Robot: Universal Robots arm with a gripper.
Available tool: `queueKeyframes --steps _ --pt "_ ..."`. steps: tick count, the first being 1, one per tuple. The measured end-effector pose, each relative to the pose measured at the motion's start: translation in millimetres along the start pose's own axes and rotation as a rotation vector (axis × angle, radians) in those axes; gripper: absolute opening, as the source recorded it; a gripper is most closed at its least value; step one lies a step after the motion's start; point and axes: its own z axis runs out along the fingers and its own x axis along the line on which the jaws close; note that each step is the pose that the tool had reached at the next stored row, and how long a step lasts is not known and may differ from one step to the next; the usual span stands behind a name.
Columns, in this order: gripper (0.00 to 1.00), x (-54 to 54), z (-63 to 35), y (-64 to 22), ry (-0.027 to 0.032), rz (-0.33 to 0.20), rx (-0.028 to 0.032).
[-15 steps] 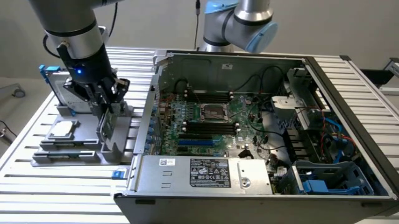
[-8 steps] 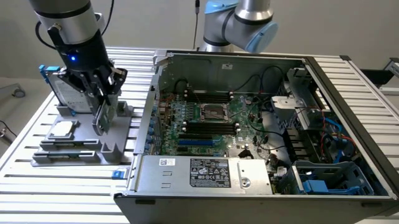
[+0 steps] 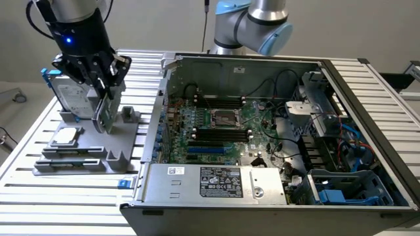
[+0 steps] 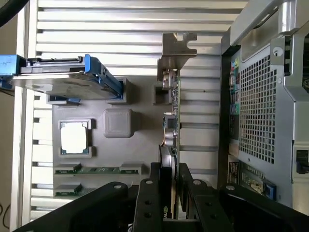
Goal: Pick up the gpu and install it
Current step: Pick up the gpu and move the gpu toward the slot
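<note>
Table (image 3: 26, 196): slatted metal top that carries everything.
Computer case (image 3: 249, 58): open, lying over the middle of the table and out toward its edge on the exterior view's right; the motherboard (image 3: 217, 128) is exposed inside.
Holder (image 3: 85, 164): grey parts fixture near the table's edge on the exterior view's left, just beside the case.
Hard drive (image 3: 69, 96): silver with blue rails, standing at the holder's far edge.
Gripper (image 3: 102, 83): above the holder, pointing down; in the wrist view its fingers (image 4: 147, 193) are clamped on the card's upper edge.
Gpu (image 3: 105, 115): held on edge between the hard drive and the case, over the holder, metal bracket (image 4: 176, 48) at its far end. Whether its lower edge is clear of the holder, I cannot tell.
Chip (image 3: 67, 136): small silver square, seated in the holder's recess.
Task so far: the grasp looks done; the card is outside the case, so the installing is not yet done.
</note>
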Motion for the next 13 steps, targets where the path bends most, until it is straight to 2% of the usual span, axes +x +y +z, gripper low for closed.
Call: queueKeyframes --steps 13 --pt "0.26 -53.0 -60.9 1.2 0.0059 0.001 -0.0002"
